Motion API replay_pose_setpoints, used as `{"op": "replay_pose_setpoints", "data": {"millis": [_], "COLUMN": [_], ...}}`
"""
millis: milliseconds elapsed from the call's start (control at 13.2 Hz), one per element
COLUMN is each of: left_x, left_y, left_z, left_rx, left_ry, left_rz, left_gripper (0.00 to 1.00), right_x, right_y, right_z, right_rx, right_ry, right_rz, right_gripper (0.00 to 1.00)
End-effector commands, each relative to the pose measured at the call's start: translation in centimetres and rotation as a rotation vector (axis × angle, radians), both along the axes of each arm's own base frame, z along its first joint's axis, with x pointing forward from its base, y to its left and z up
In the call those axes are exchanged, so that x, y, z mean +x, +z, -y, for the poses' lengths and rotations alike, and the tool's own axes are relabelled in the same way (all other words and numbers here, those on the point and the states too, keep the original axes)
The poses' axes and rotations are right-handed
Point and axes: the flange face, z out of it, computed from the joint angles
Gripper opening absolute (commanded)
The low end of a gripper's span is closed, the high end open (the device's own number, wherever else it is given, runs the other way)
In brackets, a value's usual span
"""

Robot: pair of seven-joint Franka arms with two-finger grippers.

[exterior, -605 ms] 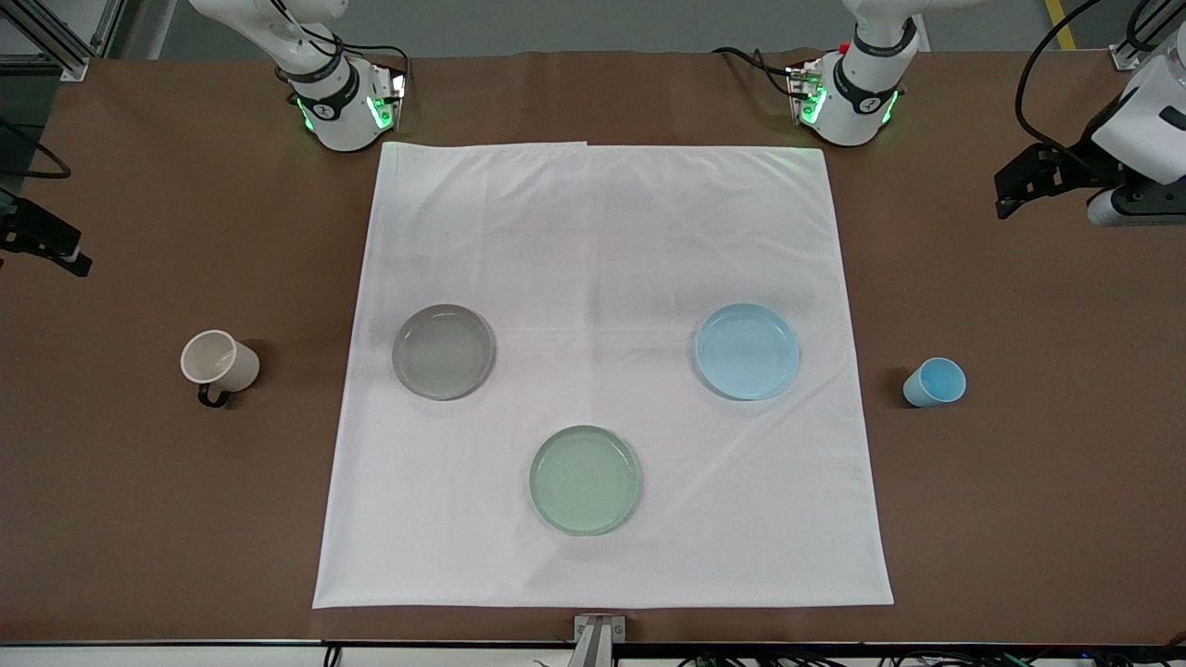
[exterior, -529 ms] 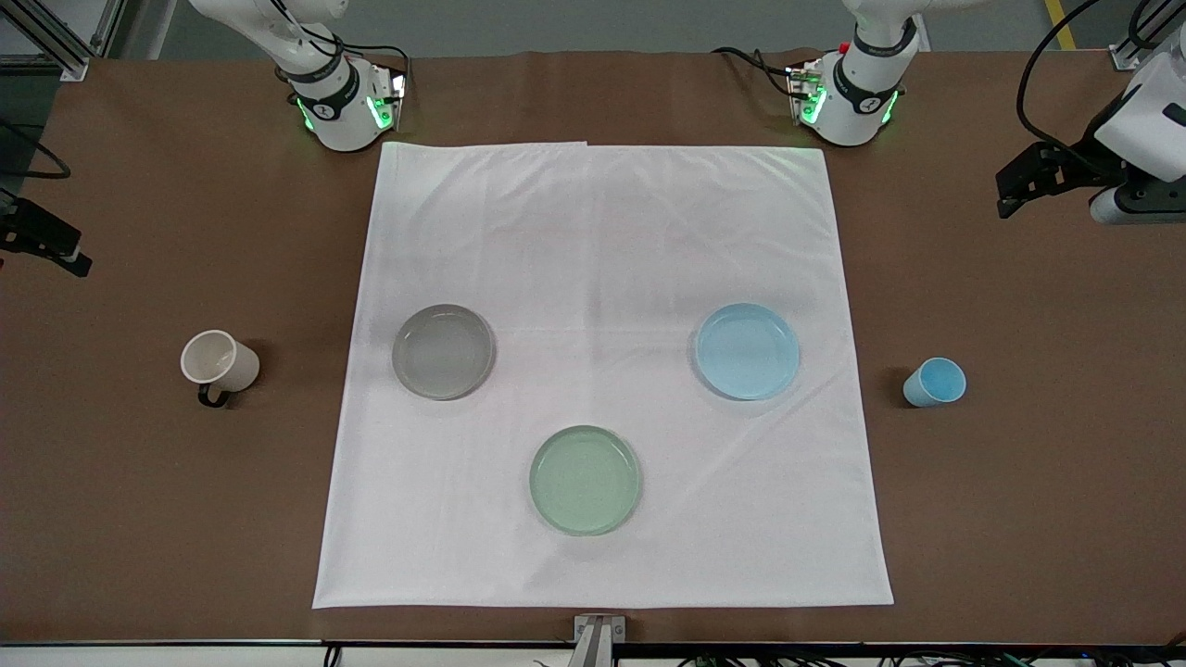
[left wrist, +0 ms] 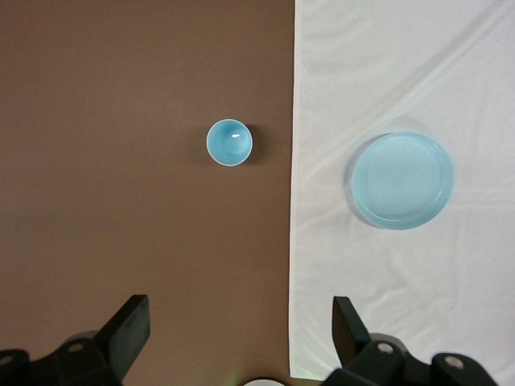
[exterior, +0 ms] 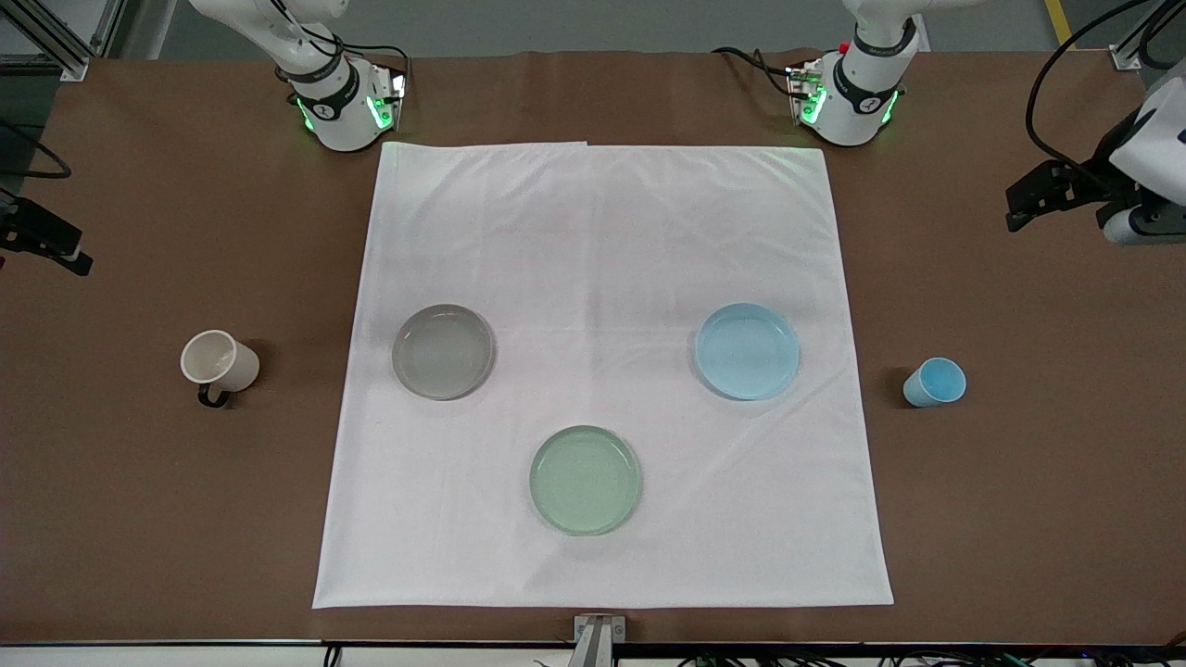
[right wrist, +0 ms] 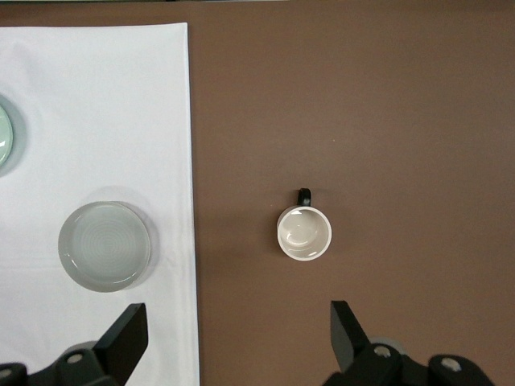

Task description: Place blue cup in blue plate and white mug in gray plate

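The blue cup (exterior: 934, 382) stands upright on the bare brown table toward the left arm's end, beside the blue plate (exterior: 747, 351), which lies empty on the white cloth. The white mug (exterior: 220, 361) stands toward the right arm's end, beside the empty gray plate (exterior: 443, 351). My left gripper (exterior: 1028, 199) is open and empty, high over bare table; its view shows the blue cup (left wrist: 229, 142) and the blue plate (left wrist: 401, 180) below the gripper (left wrist: 241, 322). My right gripper (exterior: 42, 243) is open and empty, high over the table's edge; its view shows the white mug (right wrist: 304, 232) and the gray plate (right wrist: 105, 245) below the gripper (right wrist: 239, 322).
A pale green plate (exterior: 585, 480) lies empty on the white cloth (exterior: 602, 232), nearer to the front camera than the other two plates. The cloth covers the middle of the brown table. Both arm bases stand along the table's back edge.
My left gripper has shifted a little over the table's left-arm end, toward the blue cup. The right arm, the cups and the plates have not moved.
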Motion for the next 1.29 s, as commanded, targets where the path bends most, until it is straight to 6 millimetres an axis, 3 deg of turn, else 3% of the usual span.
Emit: {"op": "replay_pose_setpoints", "data": {"millis": [0, 151, 378, 529, 681, 908, 1210], "left_x": [2.4, 3.2, 4.1, 4.3, 4.2, 4.4, 5.0], "left_y": [-4.9, -9.3, -18.1, -24.4, -29.0, -32.9, -37.0], "left_z": [-3.3, -5.6, -7.9, -8.0, -9.6, -9.8, -10.8], "left_rx": [-0.015, -0.018, -0.029, -0.041, -0.006, 0.0, -0.021], "left_ry": [0.044, 0.078, 0.106, 0.104, 0.086, 0.062, 0.076], "left_rz": [-0.051, -0.029, 0.004, -0.009, 0.037, 0.053, 0.088], "left_gripper": [1.0, 1.0, 1.0, 1.0, 0.99, 0.86, 0.65], "right_x": [-0.1, 0.3, 1.2, 2.4, 4.5, 7.4, 7.4], "right_y": [0.0, -0.8, -2.3, -5.4, -11.0, -20.1, -32.0], "right_z": [0.2, 0.4, 0.5, 1.0, 2.2, 5.6, 7.3], "right_rx": [-0.002, -0.003, -0.005, -0.003, -0.003, -0.007, -0.016], "right_ry": [-0.017, -0.022, -0.013, -0.017, -0.033, -0.035, 0.013], "right_rz": [-0.012, -0.029, -0.052, -0.106, -0.191, -0.203, -0.119], "right_gripper": [1.0, 1.0, 1.0, 1.0, 1.0, 1.0, 1.0]}}
